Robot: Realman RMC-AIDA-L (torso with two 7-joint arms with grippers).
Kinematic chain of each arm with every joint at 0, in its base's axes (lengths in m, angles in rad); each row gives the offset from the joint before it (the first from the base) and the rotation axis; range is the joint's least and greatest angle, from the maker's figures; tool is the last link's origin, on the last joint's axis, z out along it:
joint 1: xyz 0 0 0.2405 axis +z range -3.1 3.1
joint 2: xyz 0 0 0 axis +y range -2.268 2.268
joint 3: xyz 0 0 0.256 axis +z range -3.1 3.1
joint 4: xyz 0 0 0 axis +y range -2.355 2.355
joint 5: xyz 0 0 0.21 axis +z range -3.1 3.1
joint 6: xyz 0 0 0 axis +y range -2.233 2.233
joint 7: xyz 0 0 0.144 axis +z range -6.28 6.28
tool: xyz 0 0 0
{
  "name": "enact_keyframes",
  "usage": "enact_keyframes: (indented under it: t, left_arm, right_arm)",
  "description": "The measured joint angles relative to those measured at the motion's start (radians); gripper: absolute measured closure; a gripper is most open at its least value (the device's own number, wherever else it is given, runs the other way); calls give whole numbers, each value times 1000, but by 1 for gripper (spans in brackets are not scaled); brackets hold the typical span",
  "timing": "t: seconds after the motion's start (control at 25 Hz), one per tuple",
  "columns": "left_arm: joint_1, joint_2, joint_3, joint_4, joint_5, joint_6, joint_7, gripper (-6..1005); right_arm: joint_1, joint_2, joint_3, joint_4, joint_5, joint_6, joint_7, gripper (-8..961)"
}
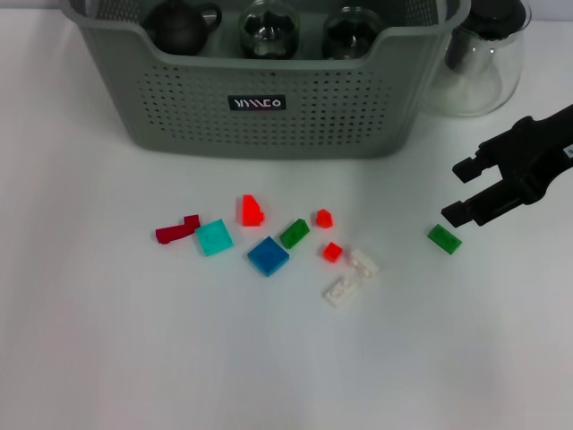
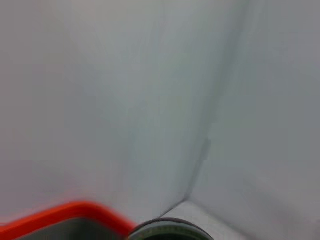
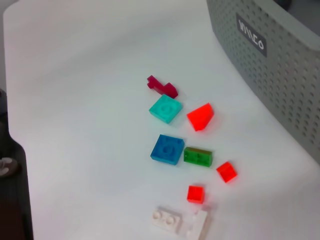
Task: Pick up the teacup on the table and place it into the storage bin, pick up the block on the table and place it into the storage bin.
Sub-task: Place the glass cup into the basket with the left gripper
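Beside the lone green block [image 1: 444, 238], our right gripper [image 1: 455, 191] hangs spread: block step underway; next, we'd lower and pinch it

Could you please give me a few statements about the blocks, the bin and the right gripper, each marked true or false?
1. The right gripper is open and holds nothing. True.
2. The green block nearest that gripper already lies in the storage bin. False: it lies on the table, apart from the other blocks.
3. The blue block lies beside a second green block. True.
4. The storage bin holds nothing. False: dark and glass vessels show inside it, along its far side.
5. The teal block lies to the right of the white blocks. False: it lies to their left, next to the dark red piece.
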Motion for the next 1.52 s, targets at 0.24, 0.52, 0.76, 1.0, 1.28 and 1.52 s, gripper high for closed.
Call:
enact_keyframes:
  t: [0.24,0.52,0.76,1.0,1.28,1.52]
  left_arm:
    - [-161,93,86,-384,197,-226,31,950]
    - [-298,71,114,-615,489,-382,18,950]
    - [-345,11,122,-690,641,-506,7,950]
    - [-347,-18,123,-739,709,-600,8,951]
    - [-339,-51,175,-760,714,-665,16,953]
    - [-328,-85,208,-773,731,-749,17,955]
  right_arm:
    - [13,1,1,-4,3,-3,21,127]
    - [30,2,-4,-2,-1,2,24,127]
    - [37,1,-9,1,-2,3,24,127]
    - [37,1,-10,3,-2,-1,24,127]
    - [36,0,-10,4,-1,-2,24,127]
    - [36,0,-10,4,-2,0,24,127]
